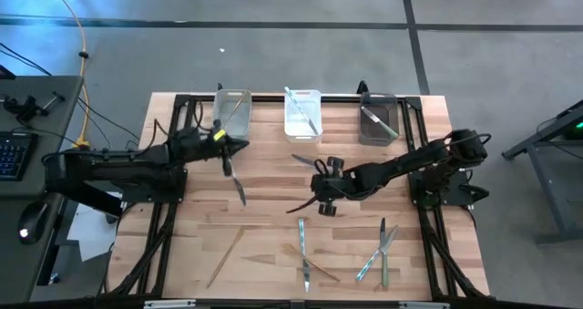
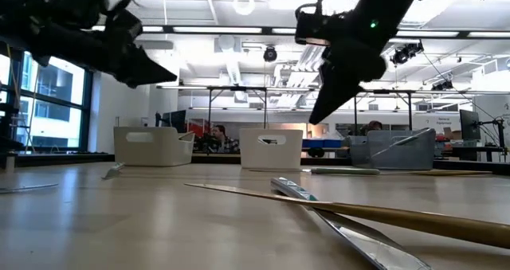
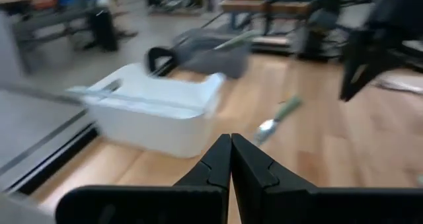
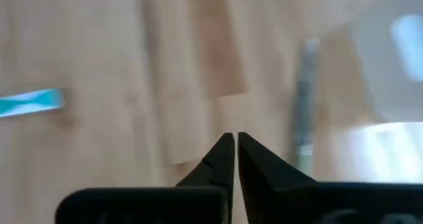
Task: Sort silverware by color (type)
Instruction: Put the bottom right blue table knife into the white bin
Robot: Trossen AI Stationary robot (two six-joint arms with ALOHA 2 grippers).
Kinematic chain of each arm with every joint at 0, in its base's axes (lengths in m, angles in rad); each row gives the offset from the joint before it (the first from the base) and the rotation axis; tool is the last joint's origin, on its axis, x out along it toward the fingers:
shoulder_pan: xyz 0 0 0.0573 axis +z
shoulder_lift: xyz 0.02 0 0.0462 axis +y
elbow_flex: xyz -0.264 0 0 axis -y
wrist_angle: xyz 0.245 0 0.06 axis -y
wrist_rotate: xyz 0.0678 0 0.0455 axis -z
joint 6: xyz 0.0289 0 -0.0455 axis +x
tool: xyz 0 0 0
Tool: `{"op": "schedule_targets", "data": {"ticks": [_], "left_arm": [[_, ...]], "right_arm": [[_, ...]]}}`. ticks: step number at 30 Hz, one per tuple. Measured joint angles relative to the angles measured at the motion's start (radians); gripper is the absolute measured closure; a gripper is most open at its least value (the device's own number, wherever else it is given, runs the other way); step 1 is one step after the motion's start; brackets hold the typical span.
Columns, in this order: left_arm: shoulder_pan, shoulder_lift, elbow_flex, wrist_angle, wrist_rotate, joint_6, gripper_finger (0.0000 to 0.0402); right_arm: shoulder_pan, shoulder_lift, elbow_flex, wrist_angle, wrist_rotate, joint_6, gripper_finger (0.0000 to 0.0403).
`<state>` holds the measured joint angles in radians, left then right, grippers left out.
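Note:
Both grippers hang shut and empty above the wooden table (image 1: 273, 218). My left gripper (image 1: 244, 146) (image 3: 231, 139) points level over the far left part, near the left bin (image 1: 232, 114). My right gripper (image 1: 319, 200) (image 4: 234, 139) slants down over the table's middle. A dark grey-green piece (image 1: 237, 183) lies flat below the left gripper. Another (image 1: 304, 159) (image 3: 277, 117) lies in front of the middle bin (image 1: 302, 114). Gold pieces (image 1: 225, 255) and teal pieces (image 1: 303, 239) (image 1: 375, 254) lie flat near the front edge.
Three bins stand along the far edge. The left one holds a gold piece, the white middle one holds teal pieces, and the grey right one (image 1: 378, 119) holds a silver piece with a pale green handle. Bare wood lies between the bins and the loose cutlery at the front.

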<state>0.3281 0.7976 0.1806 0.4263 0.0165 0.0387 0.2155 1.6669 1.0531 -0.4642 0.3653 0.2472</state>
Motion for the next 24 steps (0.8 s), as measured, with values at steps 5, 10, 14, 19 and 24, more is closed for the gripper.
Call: {"op": "schedule_targets", "data": {"ticks": [5, 10, 14, 19, 24], "left_arm": [[-0.115, 0.001, -0.050, 0.065, -0.006, 0.000, 0.0401], [-0.207, 0.001, -0.088, 0.109, -0.010, 0.015, 0.0401], [-0.274, 0.001, -0.088, 0.104, -0.048, 0.023, 0.0401], [-0.334, 0.001, -0.088, 0.103, -0.055, 0.052, 0.0401], [-0.361, 0.001, -0.088, 0.103, -0.062, 0.052, 0.0401]], "right_arm": [[0.057, 0.000, 0.000, 0.001, -0.072, 0.108, 0.0385], [0.122, 0.000, 0.000, 0.001, -0.086, 0.210, 0.0384], [0.165, 0.000, 0.000, -0.004, -0.091, 0.262, 0.0384], [0.224, 0.002, 0.011, -0.130, -0.161, 0.426, 0.0384], [0.334, 0.002, 0.087, -0.453, -0.184, 0.574, 0.0379]]}}
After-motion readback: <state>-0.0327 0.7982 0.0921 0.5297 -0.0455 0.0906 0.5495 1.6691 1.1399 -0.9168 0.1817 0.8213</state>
